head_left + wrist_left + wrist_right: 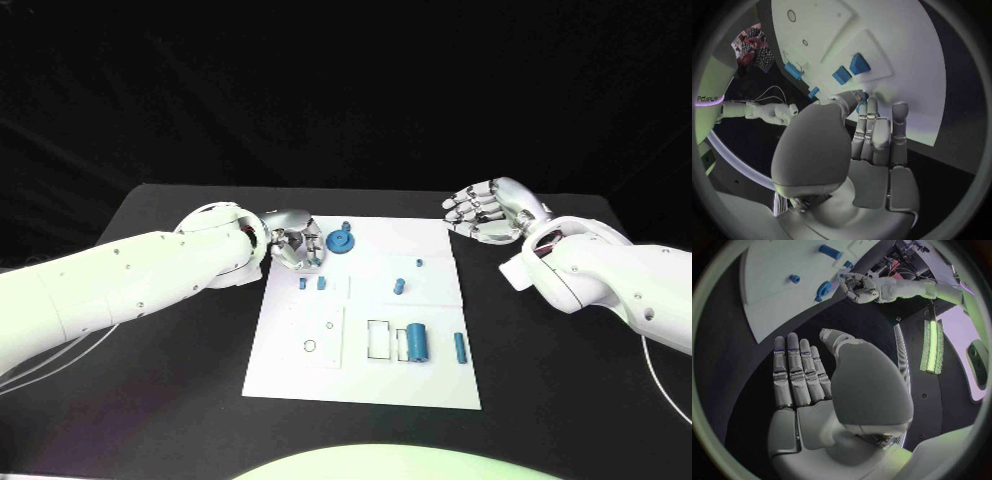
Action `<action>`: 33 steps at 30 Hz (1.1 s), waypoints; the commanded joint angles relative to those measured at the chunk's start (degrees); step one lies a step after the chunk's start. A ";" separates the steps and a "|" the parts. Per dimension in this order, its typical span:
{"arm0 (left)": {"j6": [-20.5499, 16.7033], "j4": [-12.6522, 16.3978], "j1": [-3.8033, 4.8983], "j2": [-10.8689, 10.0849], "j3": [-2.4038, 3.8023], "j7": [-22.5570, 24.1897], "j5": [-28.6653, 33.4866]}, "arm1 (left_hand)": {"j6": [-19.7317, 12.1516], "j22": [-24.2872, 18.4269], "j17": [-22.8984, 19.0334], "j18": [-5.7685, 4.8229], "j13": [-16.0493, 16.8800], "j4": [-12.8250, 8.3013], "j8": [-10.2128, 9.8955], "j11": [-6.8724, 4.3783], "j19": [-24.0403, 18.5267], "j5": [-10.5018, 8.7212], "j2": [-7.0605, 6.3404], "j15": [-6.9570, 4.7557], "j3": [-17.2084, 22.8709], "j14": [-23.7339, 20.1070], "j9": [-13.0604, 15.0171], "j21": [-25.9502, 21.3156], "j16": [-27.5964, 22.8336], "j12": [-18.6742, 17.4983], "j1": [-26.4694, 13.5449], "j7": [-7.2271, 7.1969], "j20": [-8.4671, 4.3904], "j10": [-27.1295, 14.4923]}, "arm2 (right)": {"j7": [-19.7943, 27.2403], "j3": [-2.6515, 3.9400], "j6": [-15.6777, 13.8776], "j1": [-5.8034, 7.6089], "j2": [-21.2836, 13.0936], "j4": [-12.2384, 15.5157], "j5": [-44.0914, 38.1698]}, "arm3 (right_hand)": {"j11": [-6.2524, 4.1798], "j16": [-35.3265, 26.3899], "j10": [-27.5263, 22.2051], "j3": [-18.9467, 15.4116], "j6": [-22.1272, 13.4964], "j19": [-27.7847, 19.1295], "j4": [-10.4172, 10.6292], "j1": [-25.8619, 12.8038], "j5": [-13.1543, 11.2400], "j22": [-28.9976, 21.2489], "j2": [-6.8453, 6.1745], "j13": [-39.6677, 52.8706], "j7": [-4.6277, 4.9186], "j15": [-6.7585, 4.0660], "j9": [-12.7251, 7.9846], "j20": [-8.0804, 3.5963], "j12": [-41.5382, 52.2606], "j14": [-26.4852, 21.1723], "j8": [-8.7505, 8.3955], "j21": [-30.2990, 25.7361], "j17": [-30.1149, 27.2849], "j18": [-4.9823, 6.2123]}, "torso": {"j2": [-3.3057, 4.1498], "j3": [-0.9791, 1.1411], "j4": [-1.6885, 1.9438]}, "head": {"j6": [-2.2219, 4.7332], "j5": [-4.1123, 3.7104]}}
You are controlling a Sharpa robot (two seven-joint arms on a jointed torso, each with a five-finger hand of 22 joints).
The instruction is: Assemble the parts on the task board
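Note:
The white task board (289,345) lies in the middle of the table. A round blue part (340,242) sits near its far left corner and also appears in the right wrist view (823,290). My left hand (296,240) hovers at that corner, just left of the round part, fingers held together and pointing down. In the left wrist view a sliver of blue (865,95) peeks out beside the thumb tip (851,99); whether the hand grips it I cannot tell. My right hand (488,210) is raised off the board's far right corner, fingers (798,372) extended side by side and empty.
Two small blue blocks (312,283) lie on the board's left side and two short pegs (418,262) near its middle. A blue cylinder (415,342) and a thin blue pin (460,347) lie near the front right. Black table (562,380) surrounds the board.

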 commanded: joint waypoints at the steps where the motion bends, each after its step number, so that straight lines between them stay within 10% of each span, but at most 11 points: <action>1: 2.00 -0.16 -0.21 0.02 -0.22 -1.24 -0.30 | -0.52 -0.12 -0.26 -0.45 -0.09 -0.29 -0.50 0.10 -0.23 -0.10 -0.13 -0.02 0.03 -0.25 -0.23 -0.09 0.06 -0.39 -0.54 0.14 -0.13 0.40 | 0.49 0.02 0.10 -0.03 0.03 0.07 -0.24 | 0.15 -0.37 0.21 0.37 0.36 -0.41 -0.05 -0.60 0.04 -0.07 0.04 -0.05 0.23 0.04 -0.03 0.17 -0.20 -0.39 -0.26 -0.38 -0.07 0.69 | 0.02 -0.01 -0.03 | -0.04 -0.02; 33: 0.53 0.33 -0.26 -0.72 -0.25 -0.10 0.70 | -3.34 -0.27 -0.91 -0.40 0.05 -0.57 -4.96 0.21 -0.41 -0.07 -0.85 0.10 0.32 -0.47 -1.66 -0.45 0.00 -1.64 -1.20 0.78 0.01 1.30 | 1.02 0.02 -1.32 -0.24 -0.01 -0.28 0.29 | 0.34 -0.54 -0.04 0.35 0.04 -0.56 -0.25 -0.93 0.02 -0.29 -0.27 -0.07 0.46 0.19 -0.11 0.31 -0.54 -0.67 -0.53 -0.56 -0.12 0.68 | 0.04 -0.06 0.07 | 0.00 0.03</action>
